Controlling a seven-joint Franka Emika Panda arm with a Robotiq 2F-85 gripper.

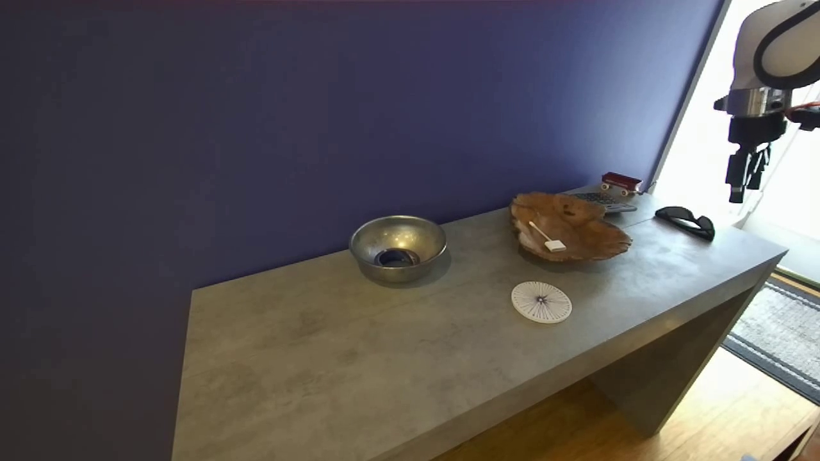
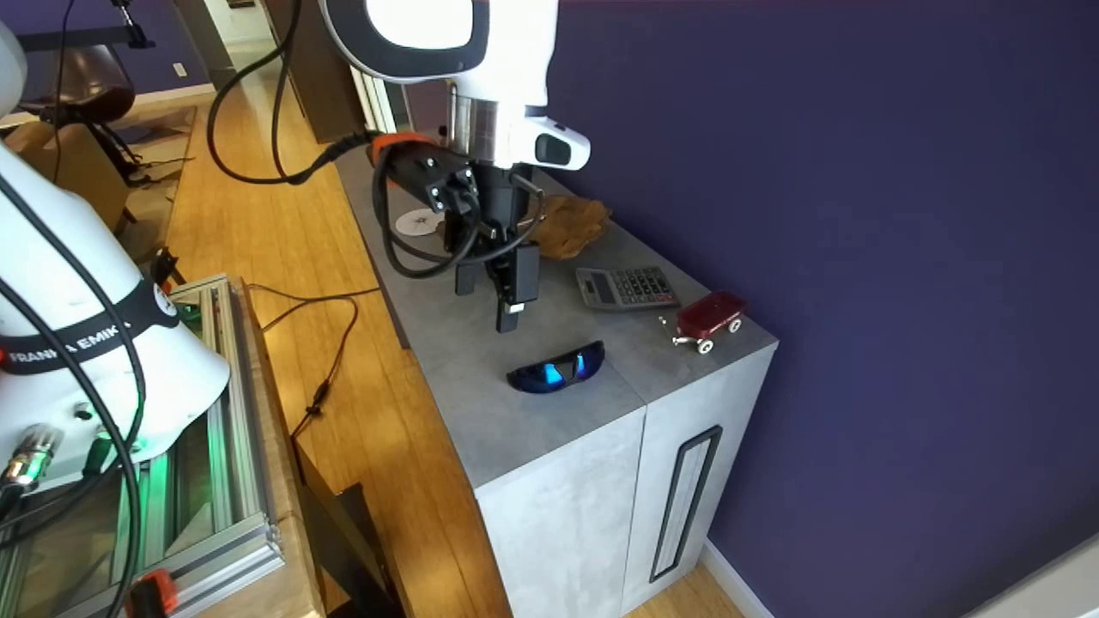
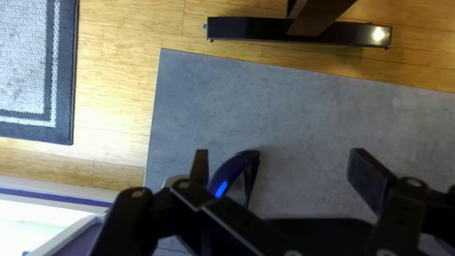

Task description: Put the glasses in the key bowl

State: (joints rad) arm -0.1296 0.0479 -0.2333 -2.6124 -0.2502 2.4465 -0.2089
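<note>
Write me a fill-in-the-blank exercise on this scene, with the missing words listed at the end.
In the wrist view, the gripper has its jaws ____ rather than shut.
Unlike the silver bowl, the wavy-rimmed bowl nearer the glasses is ____ in colour.
Between that bowl and the red toy wagon lies a ____.

Missing words: open; brown; calculator.

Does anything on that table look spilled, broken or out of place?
Nothing looks spilled or broken. Only the glasses seem out of place: on the tabletop, not in the brown bowl they're meant for.
</note>
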